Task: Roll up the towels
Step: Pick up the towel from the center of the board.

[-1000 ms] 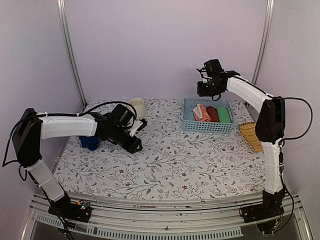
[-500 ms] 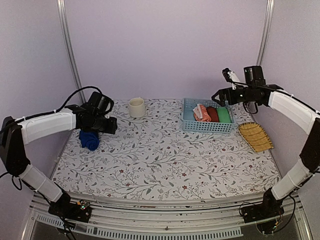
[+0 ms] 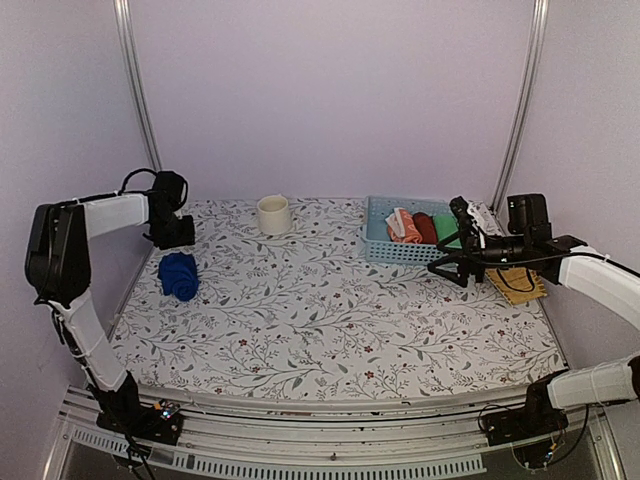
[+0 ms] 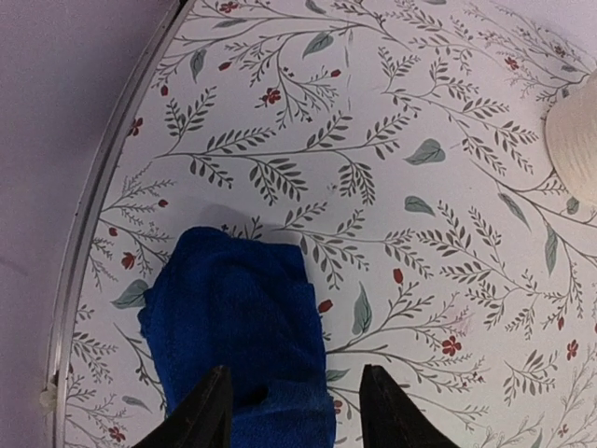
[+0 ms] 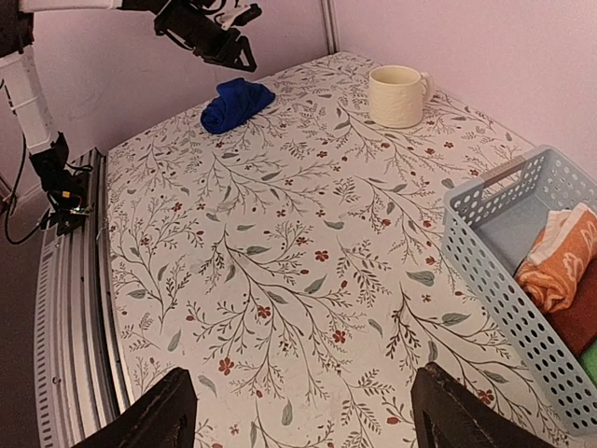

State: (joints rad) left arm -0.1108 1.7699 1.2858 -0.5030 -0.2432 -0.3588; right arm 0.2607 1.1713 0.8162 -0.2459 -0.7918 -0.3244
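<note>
The royal blue towel (image 3: 180,275) lies as a loose roll on the table at the far left; it also shows in the left wrist view (image 4: 238,336) and the right wrist view (image 5: 236,103). The orange-salmon towel (image 3: 403,228) with white shapes sits bundled in the light blue basket (image 3: 400,252), also seen in the right wrist view (image 5: 560,257). My left gripper (image 3: 175,235) is open and empty, just behind and above the blue towel (image 4: 294,411). My right gripper (image 3: 450,265) is open and empty over bare cloth (image 5: 308,420), in front of the basket's right part.
A red roll (image 3: 425,228) and a green roll (image 3: 446,230) lie in the basket beside the orange towel. A cream mug (image 3: 273,214) stands at the back. A wicker tray (image 3: 520,285) lies at the right edge. A metal rail (image 4: 103,205) borders the table's left side.
My left arm moved left and back, toward the blue towel. My right arm moved from above the basket to over the table in front of it.
</note>
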